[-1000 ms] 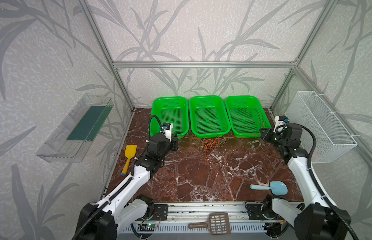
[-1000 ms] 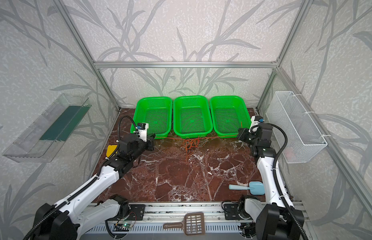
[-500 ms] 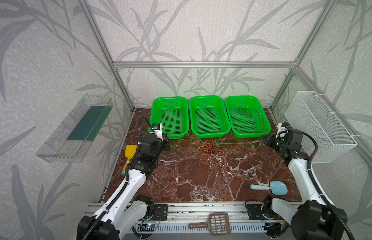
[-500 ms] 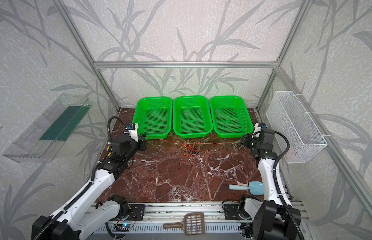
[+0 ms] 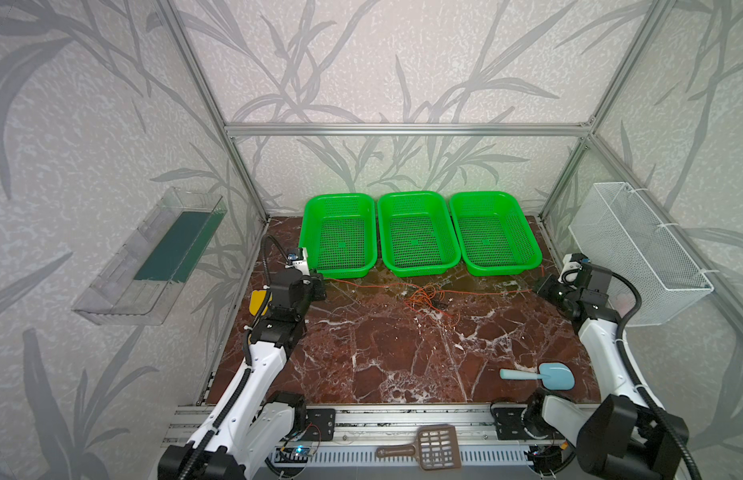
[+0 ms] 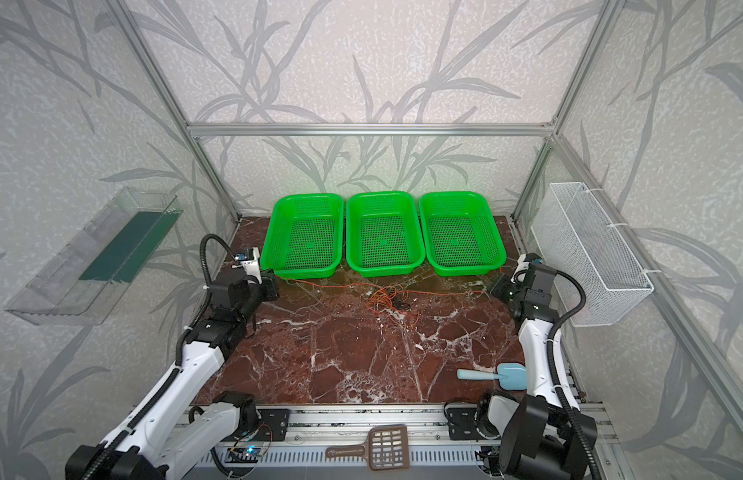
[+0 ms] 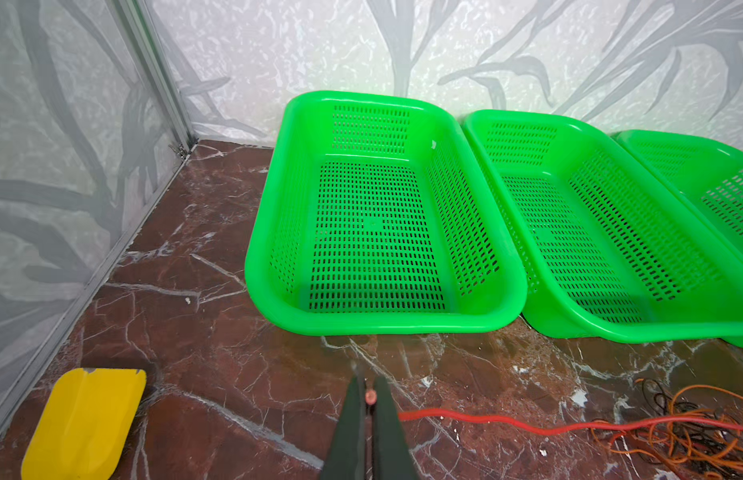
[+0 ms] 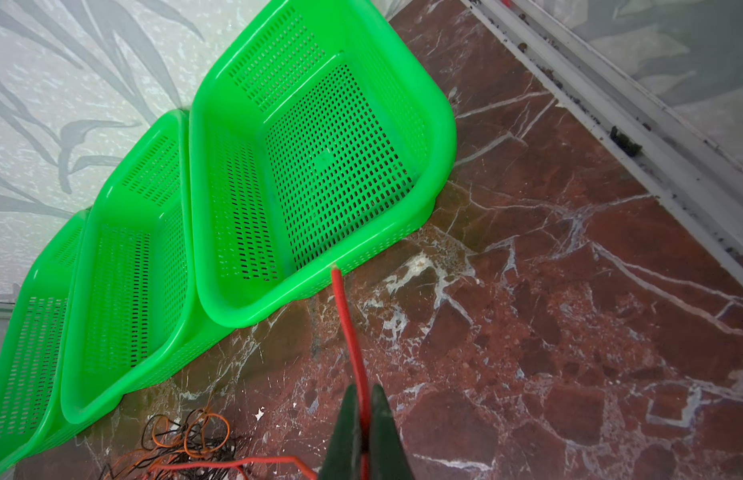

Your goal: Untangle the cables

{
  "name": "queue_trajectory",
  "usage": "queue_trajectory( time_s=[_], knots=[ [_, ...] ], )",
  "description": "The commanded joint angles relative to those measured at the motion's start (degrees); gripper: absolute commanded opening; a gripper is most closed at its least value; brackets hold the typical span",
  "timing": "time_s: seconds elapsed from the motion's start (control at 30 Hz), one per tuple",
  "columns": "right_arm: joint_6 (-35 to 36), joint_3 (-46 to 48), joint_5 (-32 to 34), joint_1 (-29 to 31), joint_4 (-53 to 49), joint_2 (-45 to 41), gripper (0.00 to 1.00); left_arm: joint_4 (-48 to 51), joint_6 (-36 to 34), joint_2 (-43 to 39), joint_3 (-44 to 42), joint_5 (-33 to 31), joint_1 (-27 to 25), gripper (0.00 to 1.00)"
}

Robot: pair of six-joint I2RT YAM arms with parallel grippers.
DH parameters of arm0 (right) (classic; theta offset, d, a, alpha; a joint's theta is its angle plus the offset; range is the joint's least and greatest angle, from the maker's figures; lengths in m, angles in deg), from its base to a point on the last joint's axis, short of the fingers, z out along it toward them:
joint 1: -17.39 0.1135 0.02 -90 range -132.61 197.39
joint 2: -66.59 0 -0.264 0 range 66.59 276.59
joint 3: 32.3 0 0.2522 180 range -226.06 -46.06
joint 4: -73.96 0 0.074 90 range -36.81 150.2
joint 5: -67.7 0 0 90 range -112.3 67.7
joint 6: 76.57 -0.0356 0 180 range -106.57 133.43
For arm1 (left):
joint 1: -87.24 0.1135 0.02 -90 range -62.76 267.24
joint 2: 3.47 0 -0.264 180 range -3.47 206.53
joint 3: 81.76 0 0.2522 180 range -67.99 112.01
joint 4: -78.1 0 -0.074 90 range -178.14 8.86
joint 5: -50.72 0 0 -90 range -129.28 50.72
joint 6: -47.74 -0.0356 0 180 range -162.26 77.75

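Left tool [image 7: 368, 386] and right tool [image 8: 364, 392], each closed tight on an end of the red cable [image 7: 507, 423].
The cable runs between them, far left to far right, through the orange and black cables [image 5: 427, 296] bunched on the surface [image 5: 403, 353], just in front of the green baskets [image 5: 419, 271]; its right end pokes out beyond that tool.

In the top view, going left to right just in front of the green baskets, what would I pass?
Yellow scoop, left gripper, cables, right gripper, white wire basket.
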Motion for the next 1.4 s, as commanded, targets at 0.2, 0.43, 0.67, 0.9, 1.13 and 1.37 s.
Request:
queue_trajectory(
  time_s=[0.2, 0.43, 0.67, 0.9, 1.13, 1.37],
  knots=[
    [1.17, 1.08, -0.79, -0.36, 1.05, 3.45, 0.00, 0.40, 1.28, -0.95, 2.42, -0.53, 1.60, 0.00],
    [2.39, 0.20, -4.62, 0.20, -0.53, 5.49, 0.09, 0.00, 3.05, -0.94, 5.32, 4.56, 1.57, 0.00],
    [8.75, 0.81, 9.99, 16.77, 0.21, -2.29, 0.64, -1.06, 5.48, 2.82, 10.09, 16.45, 0.46, 0.00],
    [8.82, 2.01, 11.18, 27.64, 5.19, -2.34, 0.70, -0.45, 4.91, 4.20, 14.84, 16.93, -3.15, 0.00],
    [15.55, 0.26, 2.30, 47.61, 15.63, 8.43, 0.71, 0.59, 2.95, 6.87, 19.94, 15.48, -7.14, 0.00],
    [15.18, -3.15, -0.75, 57.18, 26.05, 23.47, 0.68, 1.06, 2.40, 10.44, 26.10, 15.90, -9.99, 0.00]
  ],
)
